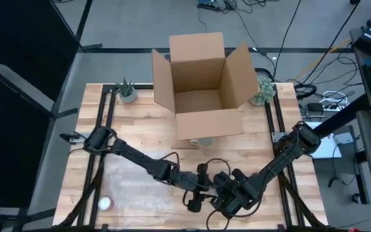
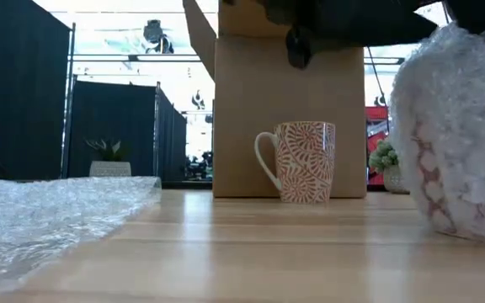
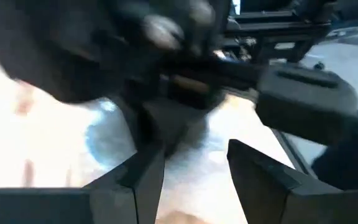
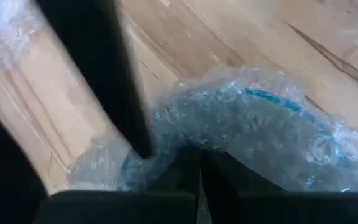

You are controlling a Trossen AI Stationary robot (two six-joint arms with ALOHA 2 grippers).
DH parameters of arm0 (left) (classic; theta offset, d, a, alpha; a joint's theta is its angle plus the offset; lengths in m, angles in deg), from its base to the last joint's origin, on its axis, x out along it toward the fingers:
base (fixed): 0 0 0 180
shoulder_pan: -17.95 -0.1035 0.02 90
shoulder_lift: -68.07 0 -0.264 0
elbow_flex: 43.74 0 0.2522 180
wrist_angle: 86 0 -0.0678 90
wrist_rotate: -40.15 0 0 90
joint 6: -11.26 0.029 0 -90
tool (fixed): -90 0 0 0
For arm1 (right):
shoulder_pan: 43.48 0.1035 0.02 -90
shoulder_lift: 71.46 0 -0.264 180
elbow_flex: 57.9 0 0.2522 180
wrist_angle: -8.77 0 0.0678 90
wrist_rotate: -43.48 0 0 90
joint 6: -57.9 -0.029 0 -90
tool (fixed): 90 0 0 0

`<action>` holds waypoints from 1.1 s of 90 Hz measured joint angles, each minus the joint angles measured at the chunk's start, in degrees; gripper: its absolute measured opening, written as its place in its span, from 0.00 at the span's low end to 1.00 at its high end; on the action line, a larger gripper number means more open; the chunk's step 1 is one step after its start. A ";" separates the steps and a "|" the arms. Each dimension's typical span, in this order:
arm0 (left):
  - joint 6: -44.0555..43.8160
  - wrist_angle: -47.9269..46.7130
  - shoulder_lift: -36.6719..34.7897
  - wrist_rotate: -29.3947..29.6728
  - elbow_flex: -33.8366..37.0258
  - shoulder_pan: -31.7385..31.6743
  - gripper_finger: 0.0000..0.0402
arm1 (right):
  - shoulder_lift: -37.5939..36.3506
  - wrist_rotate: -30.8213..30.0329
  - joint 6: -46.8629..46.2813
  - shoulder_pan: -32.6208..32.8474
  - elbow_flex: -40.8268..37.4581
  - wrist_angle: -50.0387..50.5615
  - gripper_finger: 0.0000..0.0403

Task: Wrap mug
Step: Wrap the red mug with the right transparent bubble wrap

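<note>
High view: the left arm reaches from nine o'clock toward the table's front middle, and the left gripper (image 1: 194, 201) sits at about six o'clock on the wooden table (image 1: 140, 138). The right arm comes in from three o'clock, and the right gripper (image 1: 227, 201) is just beside the left one. A sheet of bubble wrap (image 1: 131, 187) lies at seven o'clock, with a small white roll (image 1: 104, 203) on its near corner. An open cardboard box (image 1: 201, 84) stands at twelve o'clock, a potted plant (image 1: 126, 91) at eleven and another plant (image 1: 261, 90) at one.

Low view: a patterned mug (image 2: 300, 161) stands upright on the table in front of the box, its handle toward nine o'clock. A second mug bundled in bubble wrap (image 2: 457, 135) fills the three o'clock edge, resting on the table.

Left wrist view: the left gripper's fingers (image 3: 148, 180) stand apart with a clear gap between them, nothing gripped; the other arm's dark body looms just beyond.

Right wrist view: the right gripper's fingers (image 4: 219, 171) are pressed together, pinching the bubble wrap of the bundled mug (image 4: 260, 137).
</note>
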 joint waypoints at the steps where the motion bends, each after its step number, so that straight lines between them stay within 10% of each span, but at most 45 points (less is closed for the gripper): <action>1: -0.02 0.21 0.16 0.01 -0.02 -0.17 0.41 | 0.00 -0.01 0.00 0.00 0.00 -0.01 0.00; 54: -0.13 2.97 4.24 -2.62 -0.13 -2.21 0.41 | -4.60 1.30 1.68 0.60 1.55 -0.07 0.00; 99: -0.09 2.92 4.37 -3.24 -0.05 -2.12 0.41 | -12.89 8.82 -8.76 11.56 -0.07 23.64 0.01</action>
